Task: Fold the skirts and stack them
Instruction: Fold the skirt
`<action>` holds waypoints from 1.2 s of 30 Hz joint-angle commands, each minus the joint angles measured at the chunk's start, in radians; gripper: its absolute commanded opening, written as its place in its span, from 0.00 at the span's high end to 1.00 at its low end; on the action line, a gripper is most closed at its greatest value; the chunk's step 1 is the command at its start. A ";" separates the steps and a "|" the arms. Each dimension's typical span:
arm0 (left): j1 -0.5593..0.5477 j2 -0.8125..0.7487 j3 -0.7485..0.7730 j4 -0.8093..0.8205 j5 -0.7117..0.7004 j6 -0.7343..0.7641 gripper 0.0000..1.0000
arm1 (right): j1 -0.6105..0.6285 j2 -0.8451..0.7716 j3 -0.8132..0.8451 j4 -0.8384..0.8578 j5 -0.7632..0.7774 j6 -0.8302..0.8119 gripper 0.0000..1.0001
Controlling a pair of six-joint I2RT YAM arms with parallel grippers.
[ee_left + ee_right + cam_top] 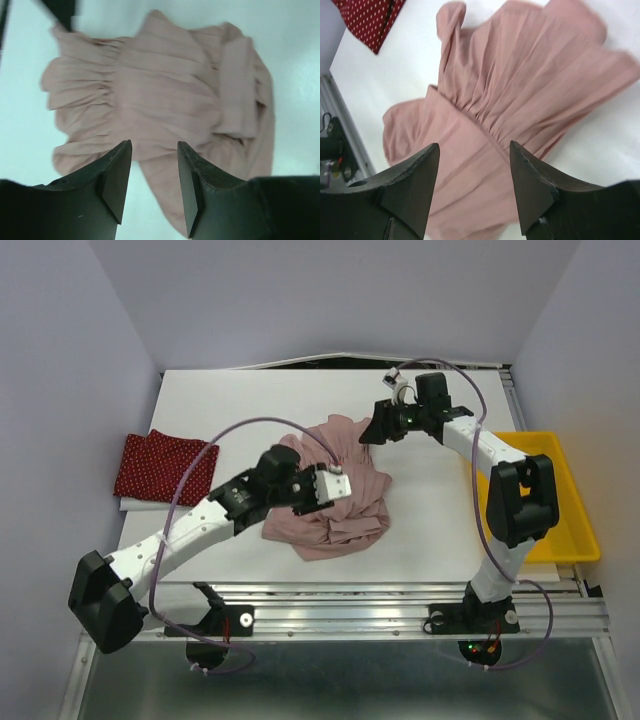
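Dusty pink skirt bunched beneath left fingers, far edge by right fingers, both pairs parted

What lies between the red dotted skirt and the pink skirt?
Bare table separates the red dotted skirt from the pink skirt in the right wrist view; the top view shows the left arm crossing above.

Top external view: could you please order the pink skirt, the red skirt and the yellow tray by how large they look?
1. Pink skirt and tray: about alike; each is partly covered, so I cannot rank them.
2. Red skirt: clearly the smallest.
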 commanded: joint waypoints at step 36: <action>-0.385 0.158 -0.305 0.188 -0.210 0.312 0.47 | 0.112 0.359 0.080 0.392 0.079 -0.016 0.47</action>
